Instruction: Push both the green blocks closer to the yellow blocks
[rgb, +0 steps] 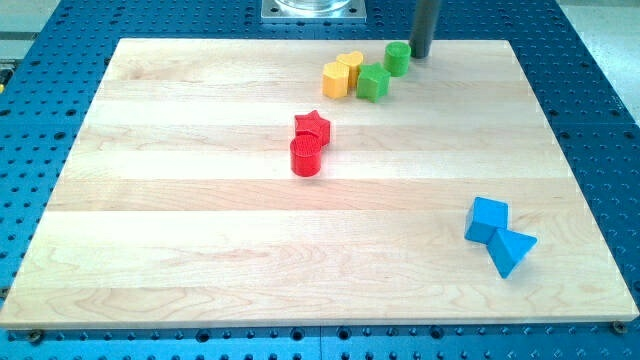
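Two yellow blocks sit together near the view's top centre: a yellow hexagonal block (335, 80) and a yellow heart-shaped block (350, 66) just behind it. A green star-like block (373, 83) touches them on their right. A green cylinder (397, 58) stands a little up and right of it, apart from the yellow blocks. My tip (419, 56) is right beside the green cylinder, on its right side, near the board's top edge.
A red star block (313, 127) and a red cylinder (306, 157) sit together at the board's middle. A blue cube (487, 218) and a blue triangular block (511, 250) sit at the lower right. A metal mount (313, 10) lies beyond the top edge.
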